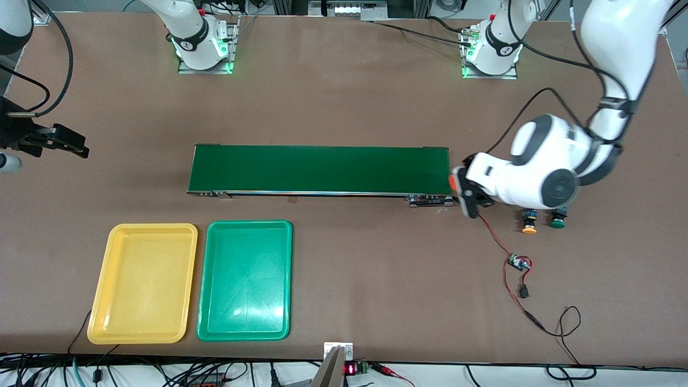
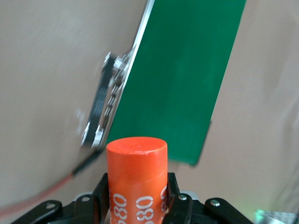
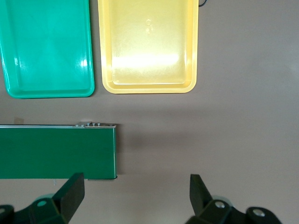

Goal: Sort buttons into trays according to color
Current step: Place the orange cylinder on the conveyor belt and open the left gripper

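Currently, left gripper (image 2: 137,198): fingers (image 2: 101,193) clamp orange cylinder (image 2: 136,179), white print.
Buttons: yellow-capped button (image 1: 529,228), green-capped button (image 1: 557,223), black-blue bodies, on table beside those fingers.
Right gripper (image 3: 136,196): wide open, empty, over table.

Two trays (image 1: 143,283) (image 1: 245,280) lie side by side on the bench (image 1: 344,97), nearer the front camera than the conveyor belt (image 1: 320,169). Two buttons (image 1: 529,221) (image 1: 558,217) stand side by side toward the left arm's end, near a small circuit board (image 1: 518,263).
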{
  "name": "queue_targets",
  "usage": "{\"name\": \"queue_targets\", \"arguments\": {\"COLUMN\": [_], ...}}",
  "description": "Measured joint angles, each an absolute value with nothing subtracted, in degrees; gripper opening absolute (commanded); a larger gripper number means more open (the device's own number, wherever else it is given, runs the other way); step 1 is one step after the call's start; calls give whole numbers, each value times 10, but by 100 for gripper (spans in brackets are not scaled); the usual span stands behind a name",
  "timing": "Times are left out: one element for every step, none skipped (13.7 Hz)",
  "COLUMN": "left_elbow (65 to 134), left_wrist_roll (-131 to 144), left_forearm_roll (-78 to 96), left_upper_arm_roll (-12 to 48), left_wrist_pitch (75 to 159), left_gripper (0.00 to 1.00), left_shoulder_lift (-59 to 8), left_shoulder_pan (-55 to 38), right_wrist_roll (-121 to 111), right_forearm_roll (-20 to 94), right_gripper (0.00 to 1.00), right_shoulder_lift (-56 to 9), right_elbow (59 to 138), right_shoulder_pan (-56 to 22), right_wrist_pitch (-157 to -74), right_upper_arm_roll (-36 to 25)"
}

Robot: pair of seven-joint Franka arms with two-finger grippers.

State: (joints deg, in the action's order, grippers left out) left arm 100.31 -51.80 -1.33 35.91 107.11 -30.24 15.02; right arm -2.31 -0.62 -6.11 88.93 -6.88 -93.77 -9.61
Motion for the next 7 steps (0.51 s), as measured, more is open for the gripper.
{"name": "queue_targets", "arguments": {"left_elbow": [1019, 1032, 1042, 1050, 1054, 1057, 1059], "left_wrist_roll": [-526, -533, -543, -554, -561, -567, -568], "left_forearm_roll": [-13, -13, -13, -13, -14, -17, -28], "left_upper_arm_roll": [360, 360, 360, 360, 360, 360, 360], "left_wrist_pitch": [1100, 1122, 1133, 1137, 1137, 1137, 1137], "left_gripper": [26, 26, 26, 25, 25, 25, 25], "left_shoulder_lift": [-305, -307, -307, -307, -307, -307, -307], "left_shoulder_pan": [129, 112, 101, 96, 91, 88, 85], "right_wrist_roll": [-23, -23, -23, -23, -23, -23, -23], "right_forearm_roll": [-6, -6, -6, -6, -6, -6, -6], "right_gripper": [100, 100, 100, 100, 100, 100, 100], "right_shoulder_lift": [-61, -61, -61, -61, -61, -61, -61], "right_elbow": [889, 889, 889, 889, 889, 889, 889], "right_shoulder_pan": [-69, -69, -69, -69, -69, -69, -69], "right_wrist_pitch": [-938, -938, -938, -938, -938, -938, -938], "right_upper_arm_roll": [-96, -96, -96, -96, -96, -96, -96]}}
